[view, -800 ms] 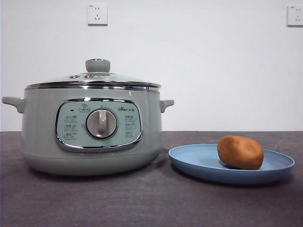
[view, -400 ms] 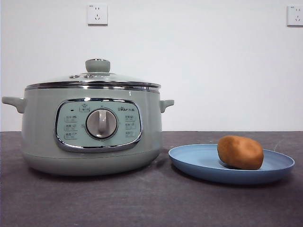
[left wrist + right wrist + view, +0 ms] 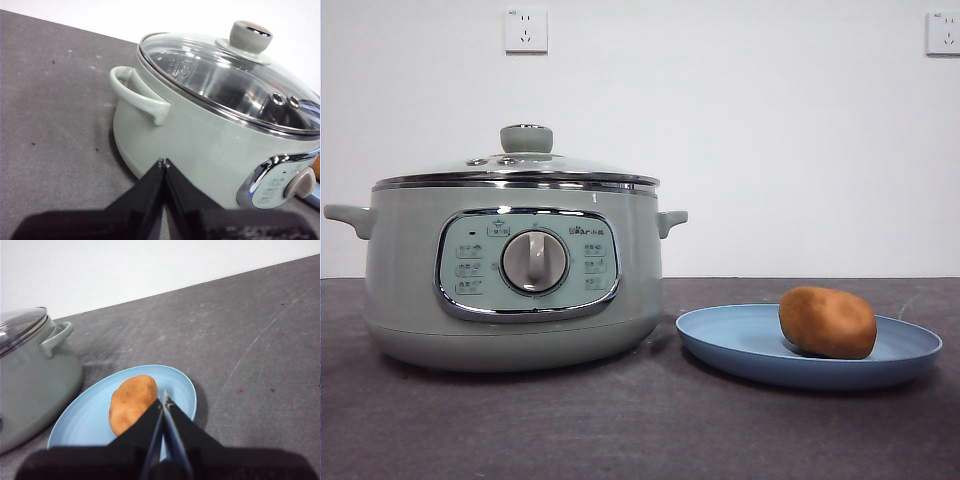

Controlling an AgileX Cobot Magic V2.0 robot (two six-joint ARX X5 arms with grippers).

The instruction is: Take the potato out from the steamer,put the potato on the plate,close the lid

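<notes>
Nothing has moved since the earlier front frames: the steamer (image 3: 515, 265) stands with the glass lid (image 3: 520, 168) seated on its chrome rim, and the potato (image 3: 827, 322) lies on the light-blue plate (image 3: 740, 345) just beside it on the counter (image 3: 620, 430). No arm shows in this view.

From the left wrist, the left end effector (image 3: 163, 162) is clenched and empty, pulled back beside the steamer's side handle (image 3: 137, 95), with the lid's knob (image 3: 250, 36) well beyond it.

From the right wrist, the right end effector (image 3: 164, 400) is also clenched on nothing, above the plate's near edge with the potato just beside its tips.

Judging by this, all three steps look complete; what remains is keeping both arms clear. Bare counter lies open beyond the plate, offering room to retreat.
</notes>
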